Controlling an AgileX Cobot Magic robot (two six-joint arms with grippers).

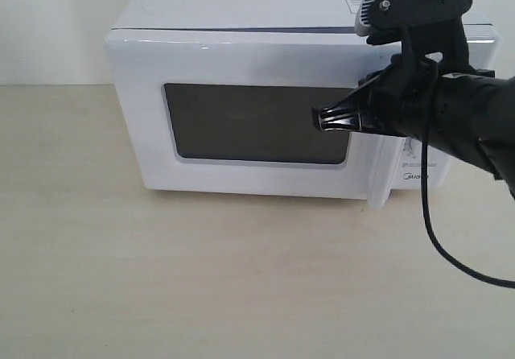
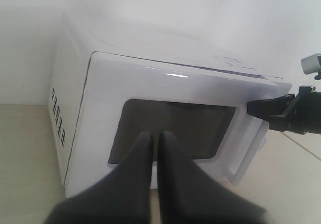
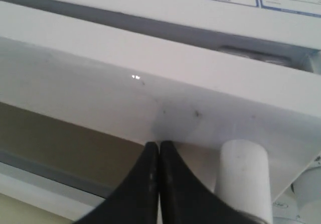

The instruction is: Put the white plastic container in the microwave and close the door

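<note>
White boxy microwave at centre of pale tabletop; white door with dark window nearly shut, still slightly ajar. Right black pincer closed, empty, at window's 3 o'clock edge. Left black pincer closed, empty.

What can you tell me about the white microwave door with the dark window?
The white, glossy plastic-looking door has a dark rectangular window and a long white handle down its right edge. It stands upright, nearly against the front of the white boxy microwave, but is still slightly ajar at its handle side. The black right gripper, jaws shut, touches the door's face with its tips beside the handle.
</note>
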